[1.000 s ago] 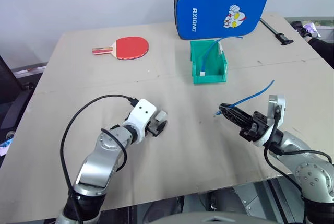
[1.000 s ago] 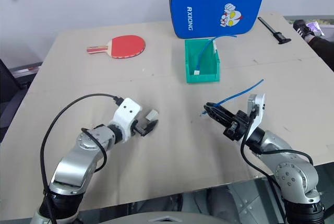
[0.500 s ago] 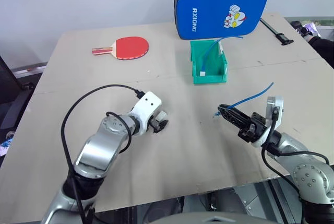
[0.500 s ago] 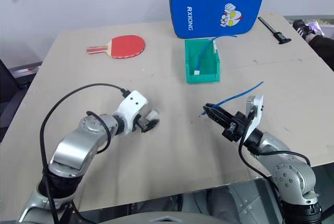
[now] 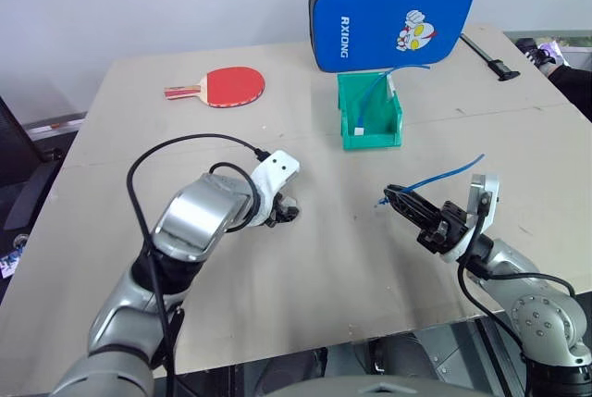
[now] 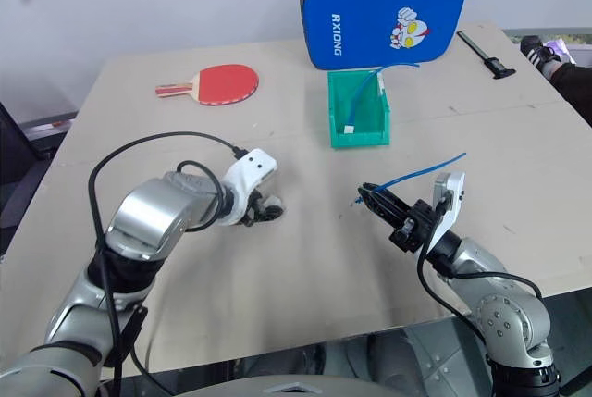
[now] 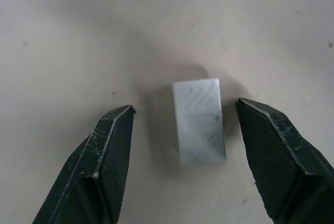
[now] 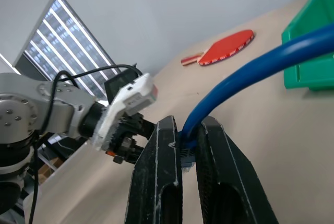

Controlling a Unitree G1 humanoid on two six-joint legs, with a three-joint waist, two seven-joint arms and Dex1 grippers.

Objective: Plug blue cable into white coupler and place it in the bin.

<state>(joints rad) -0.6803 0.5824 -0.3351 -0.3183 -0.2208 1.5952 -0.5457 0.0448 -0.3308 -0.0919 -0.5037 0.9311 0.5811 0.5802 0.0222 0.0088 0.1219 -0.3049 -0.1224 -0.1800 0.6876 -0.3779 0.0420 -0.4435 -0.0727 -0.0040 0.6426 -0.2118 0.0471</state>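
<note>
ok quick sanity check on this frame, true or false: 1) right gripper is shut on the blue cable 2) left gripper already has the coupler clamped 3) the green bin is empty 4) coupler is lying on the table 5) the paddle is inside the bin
1) True. The right gripper is shut on the blue cable.
2) False. The left gripper is open, its fingers on either side of the white coupler with gaps showing.
3) False. The green bin already holds another blue cable.
4) True. The coupler lies flat on the table.
5) False. The red paddle lies on the table, apart from the bin.
</note>
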